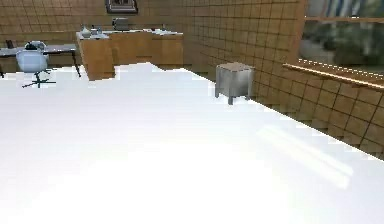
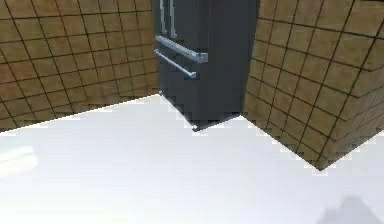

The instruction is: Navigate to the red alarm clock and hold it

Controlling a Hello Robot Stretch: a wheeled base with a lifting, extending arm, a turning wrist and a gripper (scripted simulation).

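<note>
Wooden counters (image 1: 130,50) stand at the far end of the room in the forward view, with small indistinct items on top. A desk (image 1: 40,50) with a white office chair (image 1: 36,62) sits at the forward view's far left. Nothing in these views has the shape and colour of a red alarm clock.
A small grey box-like stool (image 1: 233,82) stands by the tiled wall at the forward view's right, left of a window (image 1: 345,40). A dark fridge (image 2: 200,60) stands in the tiled corner in the arm side view. Wide white floor (image 1: 150,150) lies ahead.
</note>
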